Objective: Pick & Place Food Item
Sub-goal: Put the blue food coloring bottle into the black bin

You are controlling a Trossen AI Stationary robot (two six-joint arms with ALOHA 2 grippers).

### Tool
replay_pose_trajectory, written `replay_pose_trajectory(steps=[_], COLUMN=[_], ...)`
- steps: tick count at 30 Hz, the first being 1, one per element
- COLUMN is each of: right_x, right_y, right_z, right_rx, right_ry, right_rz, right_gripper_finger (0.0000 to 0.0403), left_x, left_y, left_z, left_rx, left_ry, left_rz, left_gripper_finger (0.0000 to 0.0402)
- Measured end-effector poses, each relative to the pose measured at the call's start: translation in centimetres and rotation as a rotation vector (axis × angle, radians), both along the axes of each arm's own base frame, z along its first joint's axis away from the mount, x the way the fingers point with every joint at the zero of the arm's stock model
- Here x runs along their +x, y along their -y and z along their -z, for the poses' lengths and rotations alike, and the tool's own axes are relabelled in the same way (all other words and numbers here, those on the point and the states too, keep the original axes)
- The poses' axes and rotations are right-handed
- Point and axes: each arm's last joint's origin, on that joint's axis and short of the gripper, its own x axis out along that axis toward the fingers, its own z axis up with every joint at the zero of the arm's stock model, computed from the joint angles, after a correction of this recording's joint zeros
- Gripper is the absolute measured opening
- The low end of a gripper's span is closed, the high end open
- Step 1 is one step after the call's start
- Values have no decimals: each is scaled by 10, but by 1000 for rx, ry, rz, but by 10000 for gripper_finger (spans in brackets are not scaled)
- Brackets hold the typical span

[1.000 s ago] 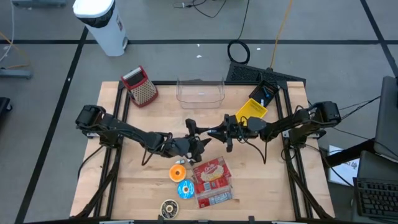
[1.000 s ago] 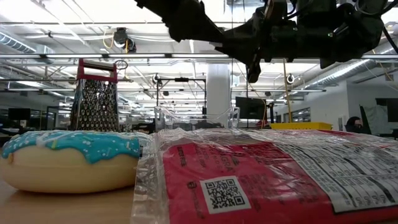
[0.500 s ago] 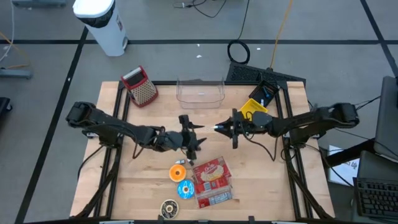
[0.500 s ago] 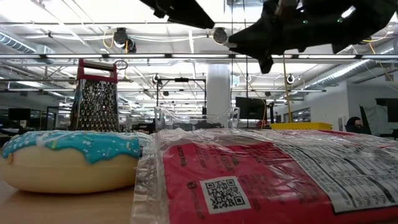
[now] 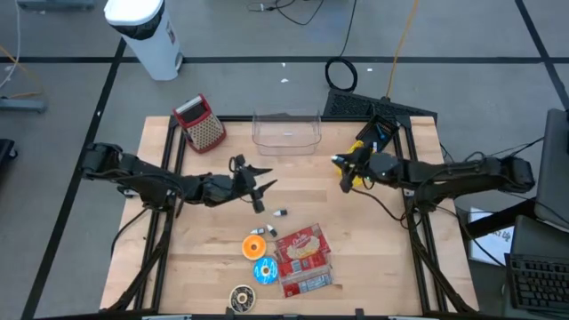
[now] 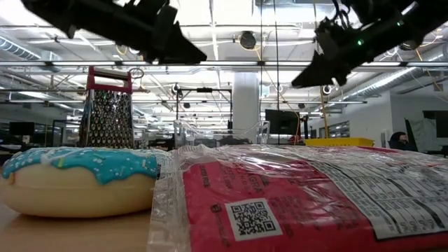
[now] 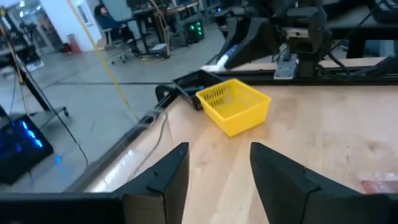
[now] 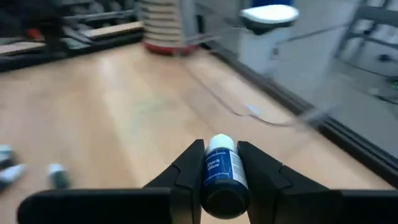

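Note:
My right gripper (image 8: 221, 163) is shut on a small bottle (image 8: 221, 171) with a white cap and a dark blue label. In the high view it hangs over the table's right half (image 5: 343, 173), next to the yellow basket (image 5: 360, 158). My left gripper (image 5: 256, 191) stands open above the table's middle left with nothing between its fingers (image 7: 163, 180). Near the front edge lie a red food package (image 5: 302, 258), a blue-iced donut (image 5: 265, 270), an orange piece (image 5: 254, 246) and a brown donut (image 5: 242, 298). My right gripper pinches the bottle's labelled body (image 8: 217, 180) between its two fingers. The bottle lies along the fingers and its white cap (image 8: 219, 143) sticks out past their ends. The fingers come nearly level from the table's right side. The bottle is clear of the table.
Two or three more small bottles (image 5: 280, 213) lie on the wood between the grippers and the food. A clear tub (image 5: 286, 132) stands at the far edge, a red-handled grater (image 5: 200, 123) at the far left. The yellow basket also shows ahead of my left gripper (image 7: 233, 106).
Both grippers have drawn apart from the table's middle. My right gripper has gone toward the right and far edge with the bottle, sinking a little and tipping toward level. My left gripper has gone toward the left edge and rolled about its own line.

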Motion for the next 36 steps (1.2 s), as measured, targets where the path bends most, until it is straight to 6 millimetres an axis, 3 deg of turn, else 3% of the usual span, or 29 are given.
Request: replay_pose_trajectory(steps=[10, 17, 26, 36], right_x=[-56, -82, -93, -97], right_y=[33, 48, 56, 60], right_z=[50, 79, 87, 87], right_rx=[-36, -30, -25, -24], right_ry=[-57, -26, -30, -30], right_rz=[411, 579, 647, 683], right_gripper_finger=[67, 65, 68, 120], left_x=[-6, -5, -5, -5], left_y=[-4, -4, -4, -4], left_z=[11, 11, 10, 8], left_rx=[-72, -74, -102, -129], left_ry=[10, 14, 29, 62], left_rz=[-21, -19, -25, -22], left_gripper_finger=[161, 161, 161, 161])
